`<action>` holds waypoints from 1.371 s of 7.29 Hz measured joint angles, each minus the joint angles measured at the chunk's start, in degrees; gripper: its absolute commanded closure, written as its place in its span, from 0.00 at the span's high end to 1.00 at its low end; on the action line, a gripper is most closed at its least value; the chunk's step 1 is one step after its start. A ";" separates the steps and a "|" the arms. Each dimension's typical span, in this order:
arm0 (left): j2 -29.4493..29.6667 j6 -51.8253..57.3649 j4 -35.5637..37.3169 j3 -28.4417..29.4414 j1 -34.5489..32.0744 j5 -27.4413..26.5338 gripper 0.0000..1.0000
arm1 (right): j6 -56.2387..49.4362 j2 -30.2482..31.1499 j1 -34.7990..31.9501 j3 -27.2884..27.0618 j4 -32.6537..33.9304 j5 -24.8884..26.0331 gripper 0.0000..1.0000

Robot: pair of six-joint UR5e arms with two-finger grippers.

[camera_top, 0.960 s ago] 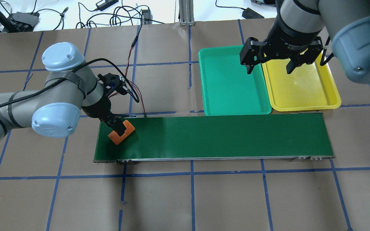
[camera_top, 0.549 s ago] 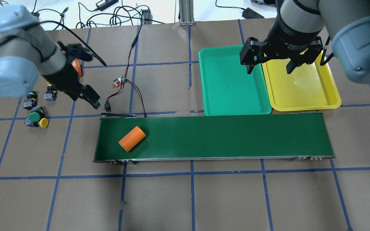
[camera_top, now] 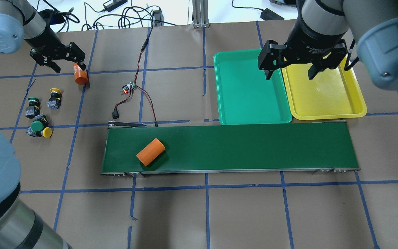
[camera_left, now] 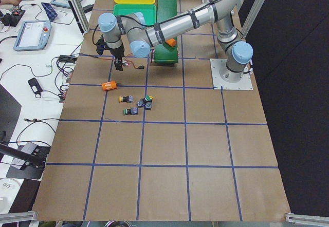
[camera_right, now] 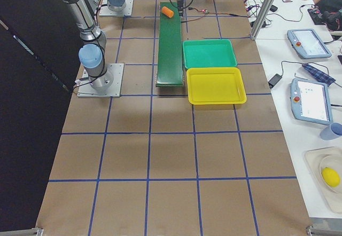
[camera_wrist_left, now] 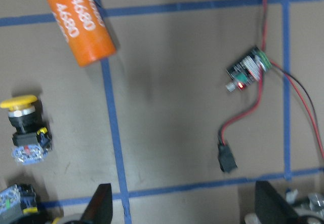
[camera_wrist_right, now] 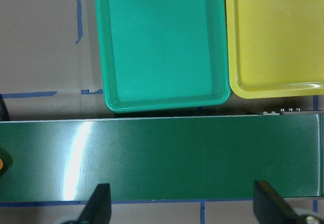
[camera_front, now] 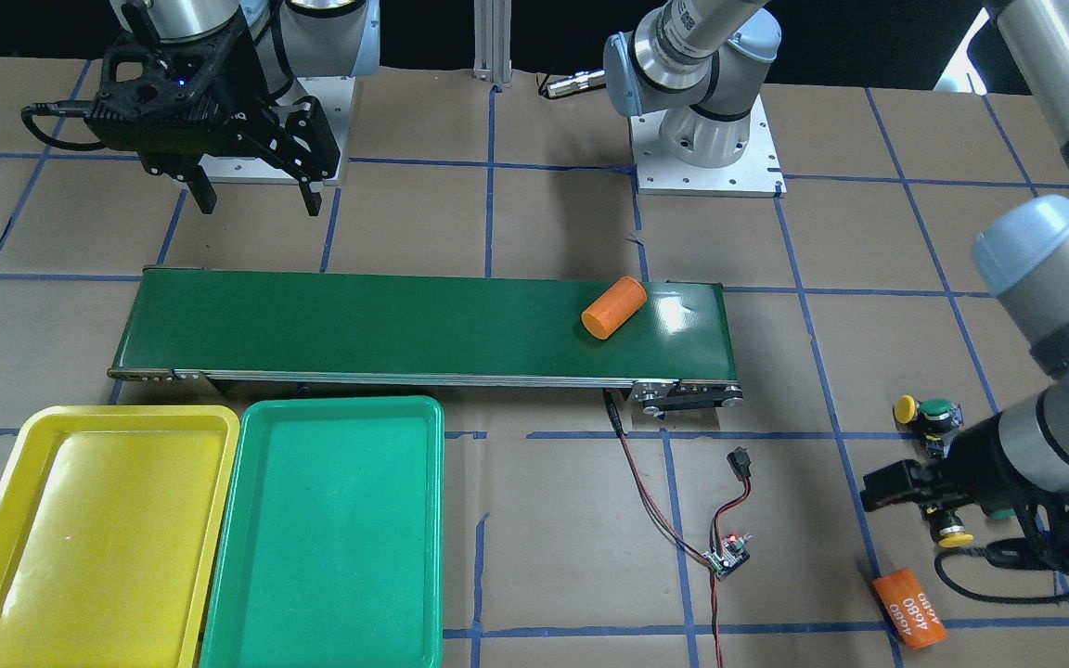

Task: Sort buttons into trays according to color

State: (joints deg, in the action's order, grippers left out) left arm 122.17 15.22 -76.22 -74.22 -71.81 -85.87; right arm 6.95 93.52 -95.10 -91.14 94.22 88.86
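Moved: left gripper [camera_top: 68, 66], swung beyond the belt's [camera_top: 237, 145] left end, jaws spread, empty. Right gripper [camera_top: 290, 74]: spread, empty, over belt beside trays [camera_top: 247, 97]. Buttons [camera_top: 36, 127]: unsorted on desk [camera_top: 219, 214], off same end. Risk: clustered buttons; closing jaws could knock neighbours.

Left hand [camera_top: 68, 65] spread wide, aloft; right hand [camera_top: 290, 76] likewise

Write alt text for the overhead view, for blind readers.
Four buttons sit unsorted at far left; the green tray and yellow tray are empty. An orange cylinder lies on the conveyor belt. The right gripper hangs open above the belt.
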 measured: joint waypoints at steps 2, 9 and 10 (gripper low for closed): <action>7.70 -3.57 4.79 5.45 0.96 -1.52 1.00 | 0.00 0.00 0.00 0.00 0.00 0.00 1.00; 14.94 -5.52 9.85 6.53 1.58 -1.05 0.00 | 0.00 0.00 -0.03 0.00 -0.08 0.00 1.00; 14.07 -5.65 9.50 6.09 1.58 -1.22 0.00 | 0.00 0.00 -0.03 0.00 -0.09 0.00 1.00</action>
State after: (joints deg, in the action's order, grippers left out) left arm 136.24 9.56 -66.71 -68.13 -70.23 -87.09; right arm 6.94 93.52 -95.13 -91.14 94.13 88.86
